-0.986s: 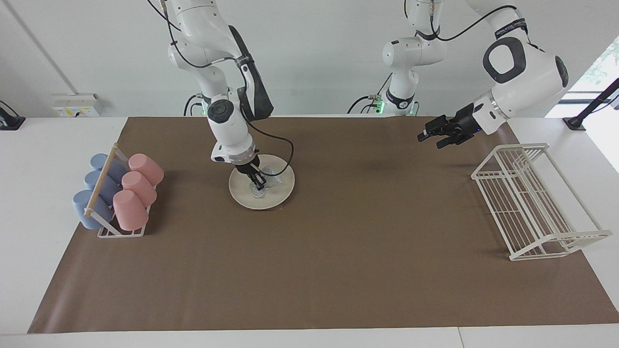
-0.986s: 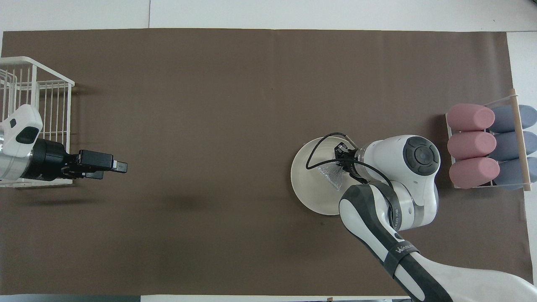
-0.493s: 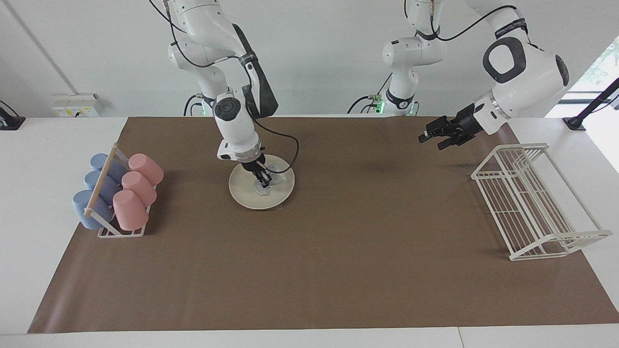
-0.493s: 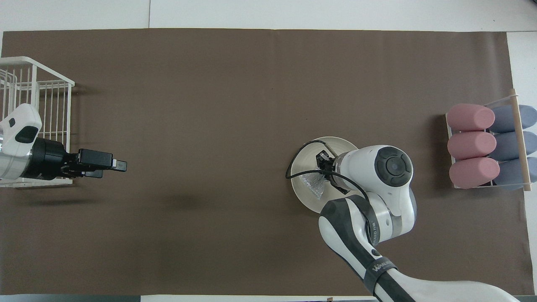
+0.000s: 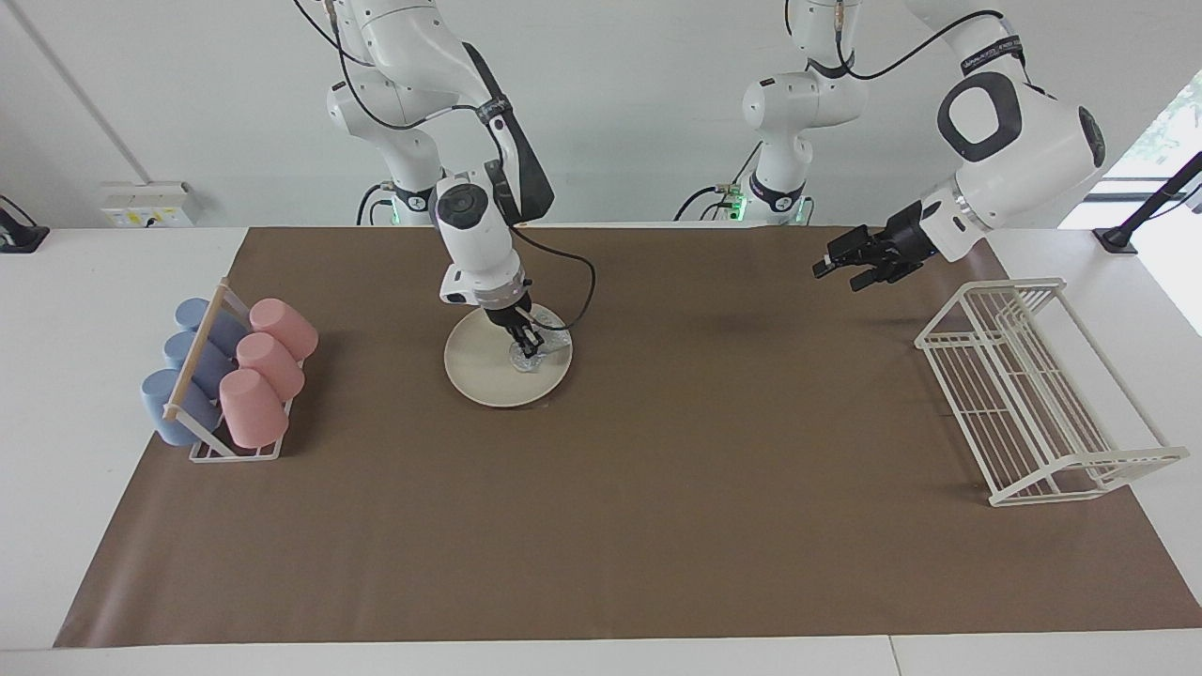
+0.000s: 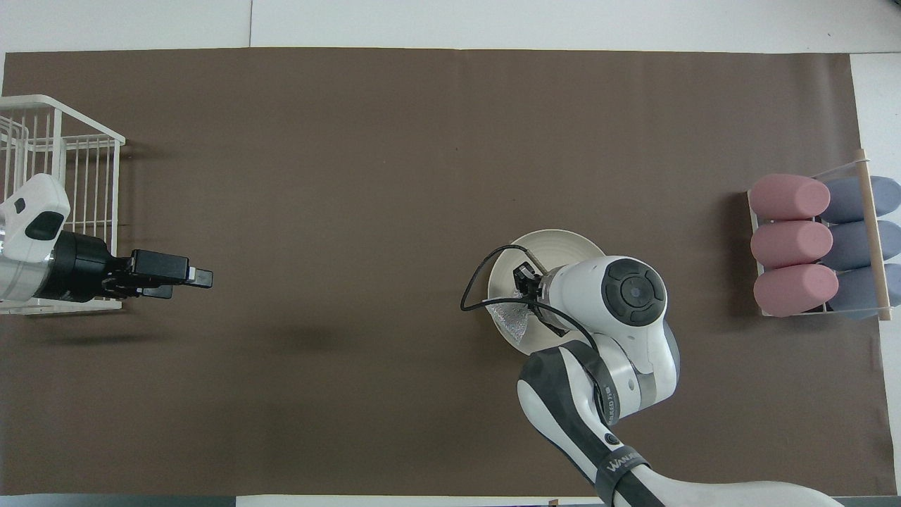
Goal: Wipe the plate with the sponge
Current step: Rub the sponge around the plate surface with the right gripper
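Right gripper: your working hand, fingers pinched tight on the sponge, pressing it down onto the plate.
Left gripper: jaws spread wide, nothing in them, waits in the air near the wire rack at the left arm's end.
Sponge spot: sits on the plate's part toward the left arm's end, close to the rim; in the overhead view it shows at the plate's edge.
Plate spot: flat on the brown mat, toward the right arm's end, well apart from the cup rack.
Risk 1: you judge the sponge is near the rim, so one more stroke that way may drag it off onto the mat.
Risk 2: nothing holds the plate, so a hard sideways push could slide it or tip its edge.
Risk 3: the wad is thin and crinkly, fingertips could scrape the plate or the sponge could slip out.
Risk 4: the cable loops low over the plate, watch for a snag.
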Robot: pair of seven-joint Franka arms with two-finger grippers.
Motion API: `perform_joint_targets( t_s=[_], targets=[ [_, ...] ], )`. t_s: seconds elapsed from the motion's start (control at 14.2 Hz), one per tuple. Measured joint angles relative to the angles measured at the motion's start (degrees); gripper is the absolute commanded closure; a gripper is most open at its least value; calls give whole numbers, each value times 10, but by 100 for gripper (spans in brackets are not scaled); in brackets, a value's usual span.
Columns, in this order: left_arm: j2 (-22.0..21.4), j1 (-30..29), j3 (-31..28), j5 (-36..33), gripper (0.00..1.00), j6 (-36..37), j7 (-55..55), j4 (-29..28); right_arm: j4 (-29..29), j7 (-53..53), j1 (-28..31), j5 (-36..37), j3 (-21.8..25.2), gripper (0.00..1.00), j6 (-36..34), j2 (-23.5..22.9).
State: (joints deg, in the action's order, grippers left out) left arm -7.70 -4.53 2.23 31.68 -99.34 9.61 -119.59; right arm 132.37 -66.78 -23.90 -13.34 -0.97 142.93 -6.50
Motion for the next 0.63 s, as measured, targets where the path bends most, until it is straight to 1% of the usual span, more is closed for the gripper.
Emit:
perform_joint_targets(
  t_s=[0.35,0.49,0.63],
  targets=[
    [0,0,0,0,0,-2,-5,0,2,120,72,0,2,100,0,0],
    [0,0,0,0,0,-4,-9,0,2,122,73,0,2,100,0,0],
    [0,0,0,0,0,-5,-10,0,2,104,61,0,1,100,0,0]
  ],
)
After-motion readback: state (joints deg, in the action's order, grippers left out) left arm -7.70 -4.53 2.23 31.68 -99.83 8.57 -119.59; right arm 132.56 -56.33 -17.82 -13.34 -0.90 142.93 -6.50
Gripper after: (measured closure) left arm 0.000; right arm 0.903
